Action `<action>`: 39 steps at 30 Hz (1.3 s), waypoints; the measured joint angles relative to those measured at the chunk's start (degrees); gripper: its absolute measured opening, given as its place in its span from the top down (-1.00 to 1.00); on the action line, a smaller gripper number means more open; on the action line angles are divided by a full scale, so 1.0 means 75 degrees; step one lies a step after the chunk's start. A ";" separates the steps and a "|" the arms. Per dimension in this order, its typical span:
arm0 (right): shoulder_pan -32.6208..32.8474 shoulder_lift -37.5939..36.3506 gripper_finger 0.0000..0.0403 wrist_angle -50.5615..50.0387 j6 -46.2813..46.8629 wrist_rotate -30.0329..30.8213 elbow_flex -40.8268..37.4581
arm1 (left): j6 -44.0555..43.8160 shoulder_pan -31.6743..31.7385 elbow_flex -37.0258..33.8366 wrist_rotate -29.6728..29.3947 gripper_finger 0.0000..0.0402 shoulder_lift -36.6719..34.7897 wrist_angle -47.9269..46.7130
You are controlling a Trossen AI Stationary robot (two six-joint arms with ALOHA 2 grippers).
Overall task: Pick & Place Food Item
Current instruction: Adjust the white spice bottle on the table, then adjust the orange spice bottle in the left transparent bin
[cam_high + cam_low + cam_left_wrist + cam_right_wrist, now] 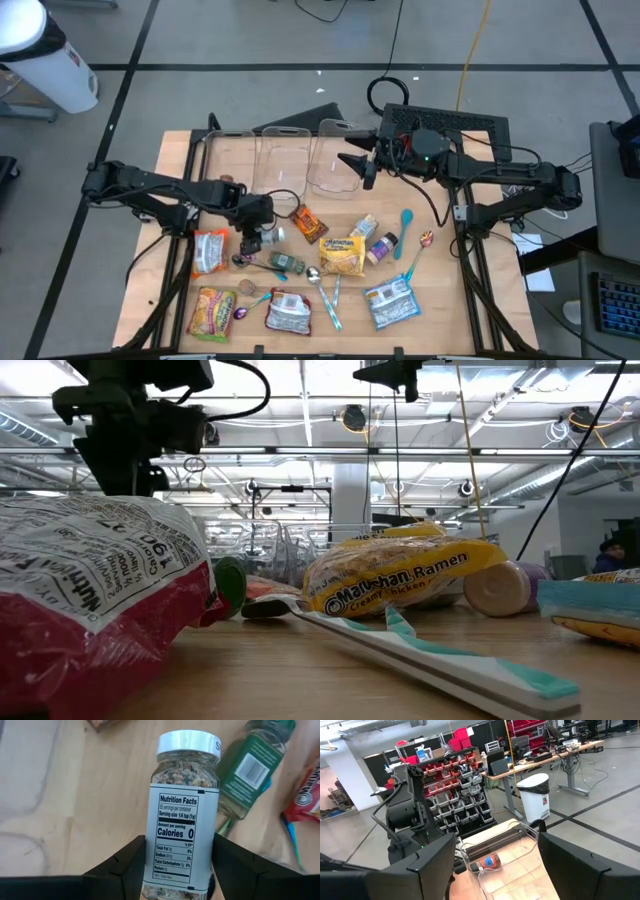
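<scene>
A clear spice jar (184,815) with a white lid (189,742) and a nutrition label sits between the fingers of my left gripper (180,856), which is shut on it. In the high view that gripper (256,228) points steeply down over the table's left middle, with the jar (270,237) below it. My right gripper (352,163) hangs open and level above the clear containers (335,160) at the far edge, with nothing between its fingers (435,865). My left gripper pinches the jar's body near its bottom end (177,870) between its two fingers, one on each side of the label. The fingers come steeply from above and lie along the jar. The lid end points away from the gripper, and the jar is lifted off the wood.
A green spice jar (252,765) lies on the table just beside the held jar. A ramen pack (342,255), a red snack bag (210,250), a candy bar (309,222), other packets (390,303) and spoons (322,285) are spread over the near half.
</scene>
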 joint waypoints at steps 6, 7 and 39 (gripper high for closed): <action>0.0000 0.0003 -0.38 -0.0037 -0.0021 0.0013 0.0000 | 0.0163 0.0037 0.0000 -0.1096 0.00 0.0000 0.0040; 0.0000 0.0003 -0.38 -0.0051 -0.0022 0.0015 0.0000 | 0.0220 0.0075 0.0000 -0.1187 0.00 0.0000 0.0040; -0.0003 0.0160 -0.38 -0.0169 -0.0201 0.0017 -0.0006 | 0.0452 0.1055 0.1866 -0.1863 -0.14 -0.0012 -0.2688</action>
